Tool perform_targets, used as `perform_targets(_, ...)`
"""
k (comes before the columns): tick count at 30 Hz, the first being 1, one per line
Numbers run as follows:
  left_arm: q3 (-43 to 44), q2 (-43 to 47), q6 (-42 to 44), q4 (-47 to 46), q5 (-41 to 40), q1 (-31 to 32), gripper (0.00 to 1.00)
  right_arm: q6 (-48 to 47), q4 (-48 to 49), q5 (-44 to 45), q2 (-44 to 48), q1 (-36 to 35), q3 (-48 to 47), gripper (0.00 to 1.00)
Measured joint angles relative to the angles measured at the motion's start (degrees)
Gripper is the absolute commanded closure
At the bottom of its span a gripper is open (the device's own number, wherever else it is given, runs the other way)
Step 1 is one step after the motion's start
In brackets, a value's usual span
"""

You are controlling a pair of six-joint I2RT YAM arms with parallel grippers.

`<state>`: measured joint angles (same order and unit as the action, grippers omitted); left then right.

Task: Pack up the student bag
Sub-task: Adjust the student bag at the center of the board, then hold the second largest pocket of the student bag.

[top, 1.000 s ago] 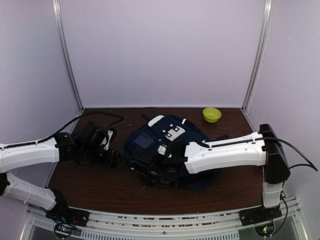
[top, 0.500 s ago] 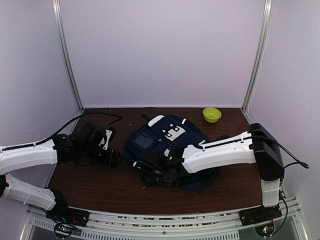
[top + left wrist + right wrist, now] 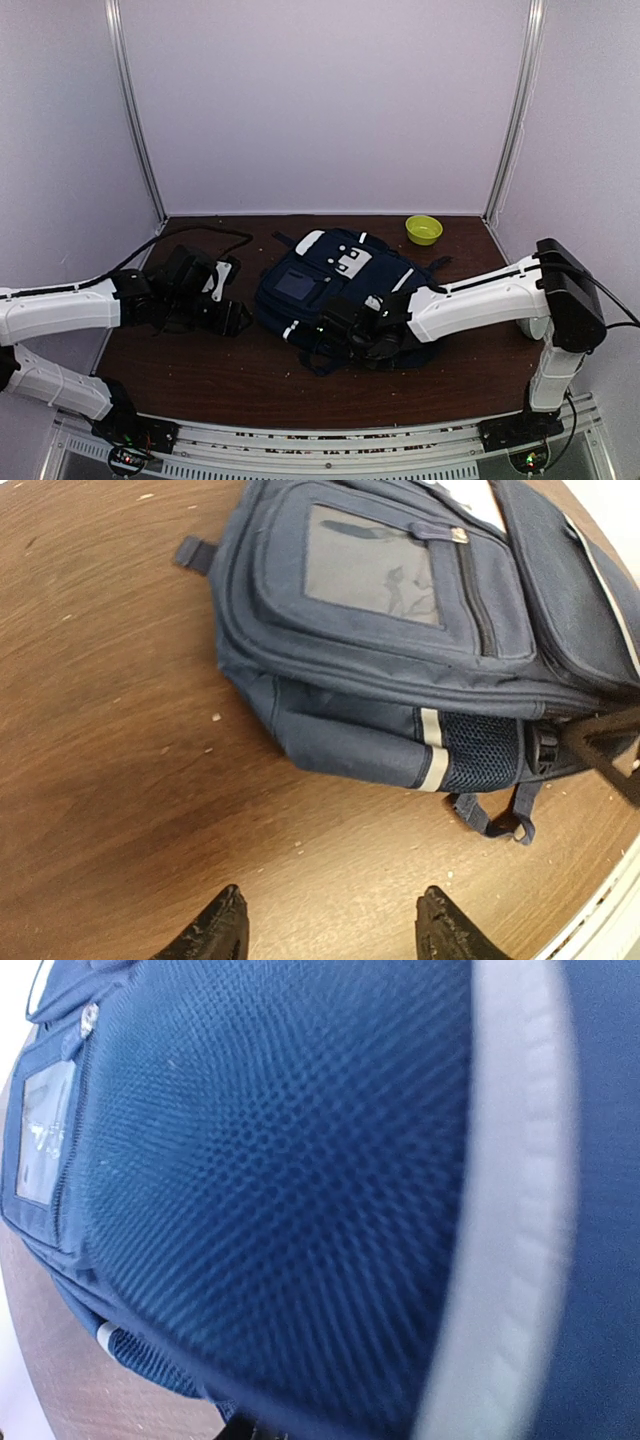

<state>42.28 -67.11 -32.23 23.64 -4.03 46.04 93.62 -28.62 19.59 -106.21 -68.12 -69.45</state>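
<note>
Dark wooden table, white-walled enclosure: navy backpack is laid flat at the centre. Left gripper is held open and empty near the backpack's left side. Right gripper is pressed against its near edge; closure cannot be told

readable text: none in any view
student bag white front patches: small dark marks on them, too small to read from the top view
window pocket, left wrist view: glossy panel, only reflections, no lettering legible
pale stripe, right wrist view: blurred, nothing legible
</note>
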Motion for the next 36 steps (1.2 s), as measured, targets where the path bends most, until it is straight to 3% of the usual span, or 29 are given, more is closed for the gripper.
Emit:
perform_targets(11, 0.7, -5.86, 11.17, -10.93, 5.64, 0.81, 0.34, -8.83, -4.9, 0.35, 19.96, 3.43, 14.43, 0.7)
perform_targets(19, 8.33, -16.06, 29.97, -14.97, 3.78, 7.26, 0.34, -16.48, -1.66, -0.68, 29.97, 7.58, 23.56, 0.68)
perform_targets(28, 15.45, -26.05, 55.47, -14.29, -0.44, 14.34, 0.41, -21.81, 7.39, -7.06, 32.22, 13.9, 30.56, 0.67)
perform_targets(36, 21.11, -37.18, 67.25, -12.68, -10.19, 15.56, 0.5, -22.97, 13.57, -10.05, 35.3, 15.19, 35.3, 0.67)
